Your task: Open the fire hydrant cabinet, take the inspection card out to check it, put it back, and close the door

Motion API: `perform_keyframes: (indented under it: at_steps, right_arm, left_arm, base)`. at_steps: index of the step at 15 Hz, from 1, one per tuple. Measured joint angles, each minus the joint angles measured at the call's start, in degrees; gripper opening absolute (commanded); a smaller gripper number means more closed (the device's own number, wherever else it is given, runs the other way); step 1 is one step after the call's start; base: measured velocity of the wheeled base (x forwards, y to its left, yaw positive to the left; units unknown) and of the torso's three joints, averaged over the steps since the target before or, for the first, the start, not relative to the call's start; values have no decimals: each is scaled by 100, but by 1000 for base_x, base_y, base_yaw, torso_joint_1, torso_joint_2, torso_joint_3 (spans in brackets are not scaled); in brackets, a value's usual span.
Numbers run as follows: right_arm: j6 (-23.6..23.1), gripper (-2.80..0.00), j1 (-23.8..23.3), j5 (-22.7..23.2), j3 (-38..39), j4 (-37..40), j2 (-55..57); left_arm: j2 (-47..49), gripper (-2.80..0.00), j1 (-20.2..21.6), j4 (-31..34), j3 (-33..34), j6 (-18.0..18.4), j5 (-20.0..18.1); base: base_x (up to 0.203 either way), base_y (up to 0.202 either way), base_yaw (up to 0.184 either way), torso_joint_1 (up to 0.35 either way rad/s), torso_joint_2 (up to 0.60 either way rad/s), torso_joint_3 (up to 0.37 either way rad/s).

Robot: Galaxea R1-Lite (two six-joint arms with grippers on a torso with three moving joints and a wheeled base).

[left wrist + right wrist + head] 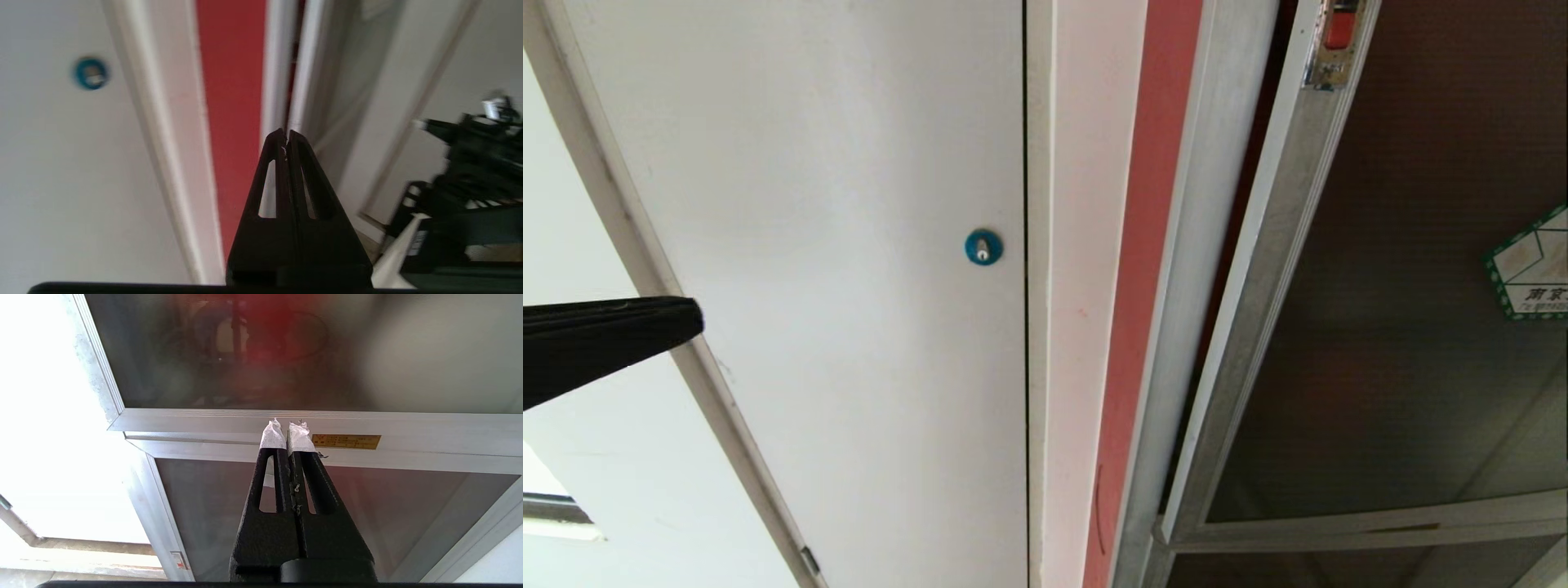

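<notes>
With the door (1405,327) of the fire hydrant cabinet (1176,245) barely ajar at right, the left gripper (286,136), fingers together, aims at its edge gap, likely to pry; right gripper (286,430) waits, fingers together.

Two grippers show: the left gripper (286,136) and the right gripper (287,430), each with two fingers pressed together. One door (1405,269) carries one sticker (1531,265) and one latch (1340,28). One blue lock (983,247) sits on one white panel (833,245).
</notes>
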Motion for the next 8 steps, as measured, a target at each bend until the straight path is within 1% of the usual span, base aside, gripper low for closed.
perform_keyframes:
  at_steps: [5, 8]
  right_arm:
    - [0, -280, 0, 0, 0, 0, 0]
    - [0, -280, 0, 0, 0, 0, 0]
  left_arm:
    - [872, -280, -755, -15, -545, 21, 8]
    - [1214, -280, -991, -18, -750, 21, 19]
  base:
    - [0, 0, 0, 0, 0, 0]
    - [0, 0, 0, 0, 0, 0]
